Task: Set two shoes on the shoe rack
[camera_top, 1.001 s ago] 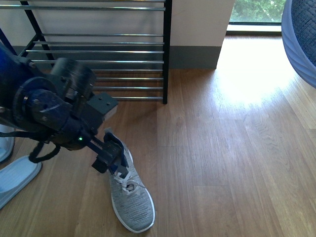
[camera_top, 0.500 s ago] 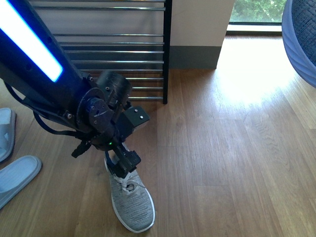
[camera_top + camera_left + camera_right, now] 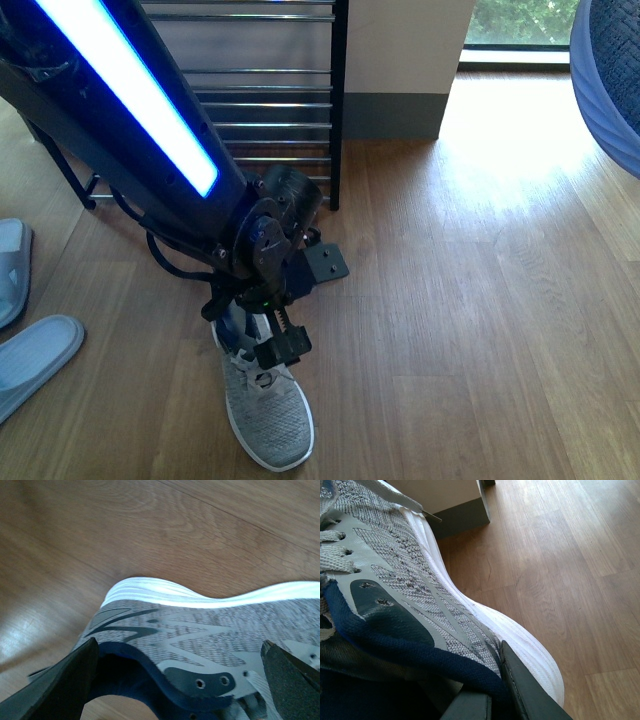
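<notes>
Counting two grey sneakers: one sneaker (image 3: 270,410) on the floor (image 3: 480,300) before the shoe rack (image 3: 270,100), left gripper (image 3: 258,338) spread around its heel; my right gripper (image 3: 492,700) clenches the second sneaker (image 3: 405,560). Two slides (image 3: 35,355) lie nearby.

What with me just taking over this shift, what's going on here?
The robot is collecting shoes for the shoe rack. Its left pincer hangs open around the heel of a grey sneaker on the wooden floor, not closed yet. The right pincer holds the second sneaker by its collar. No shoe shows on the rack's visible rods.
</notes>
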`<act>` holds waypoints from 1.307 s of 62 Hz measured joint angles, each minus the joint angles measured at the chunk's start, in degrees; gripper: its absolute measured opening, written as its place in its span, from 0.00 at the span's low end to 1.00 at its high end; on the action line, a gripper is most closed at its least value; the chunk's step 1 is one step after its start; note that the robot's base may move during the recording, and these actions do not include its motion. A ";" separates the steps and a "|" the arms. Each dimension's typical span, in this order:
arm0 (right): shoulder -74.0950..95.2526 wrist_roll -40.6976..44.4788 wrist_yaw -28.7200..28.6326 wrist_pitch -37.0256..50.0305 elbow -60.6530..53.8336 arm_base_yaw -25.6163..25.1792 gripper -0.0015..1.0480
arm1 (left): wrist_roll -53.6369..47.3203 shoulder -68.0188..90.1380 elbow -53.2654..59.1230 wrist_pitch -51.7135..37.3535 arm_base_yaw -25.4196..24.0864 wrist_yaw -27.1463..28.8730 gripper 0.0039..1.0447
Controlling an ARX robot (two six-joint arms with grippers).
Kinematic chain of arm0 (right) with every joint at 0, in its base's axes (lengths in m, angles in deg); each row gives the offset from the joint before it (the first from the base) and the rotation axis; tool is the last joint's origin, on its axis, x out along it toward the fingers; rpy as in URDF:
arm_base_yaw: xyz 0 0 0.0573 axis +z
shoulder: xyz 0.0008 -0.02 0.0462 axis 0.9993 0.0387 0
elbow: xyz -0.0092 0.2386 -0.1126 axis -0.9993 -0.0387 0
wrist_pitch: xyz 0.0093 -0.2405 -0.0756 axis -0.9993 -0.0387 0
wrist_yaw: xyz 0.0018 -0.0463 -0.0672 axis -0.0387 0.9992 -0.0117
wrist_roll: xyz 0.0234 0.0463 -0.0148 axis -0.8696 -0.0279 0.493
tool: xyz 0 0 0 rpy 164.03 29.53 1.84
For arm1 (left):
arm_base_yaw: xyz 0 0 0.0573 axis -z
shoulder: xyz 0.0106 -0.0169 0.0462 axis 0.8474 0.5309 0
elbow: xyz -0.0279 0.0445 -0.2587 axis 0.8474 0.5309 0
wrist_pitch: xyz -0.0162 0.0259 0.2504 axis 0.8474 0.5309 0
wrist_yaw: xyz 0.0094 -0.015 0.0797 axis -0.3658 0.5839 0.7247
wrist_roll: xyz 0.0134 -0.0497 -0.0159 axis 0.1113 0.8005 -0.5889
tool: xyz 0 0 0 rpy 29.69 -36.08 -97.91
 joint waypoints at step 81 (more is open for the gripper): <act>0.00 0.00 -0.02 0.00 0.00 0.00 0.01 | 38.99 6.14 0.28 -4.07 -4.46 12.24 0.91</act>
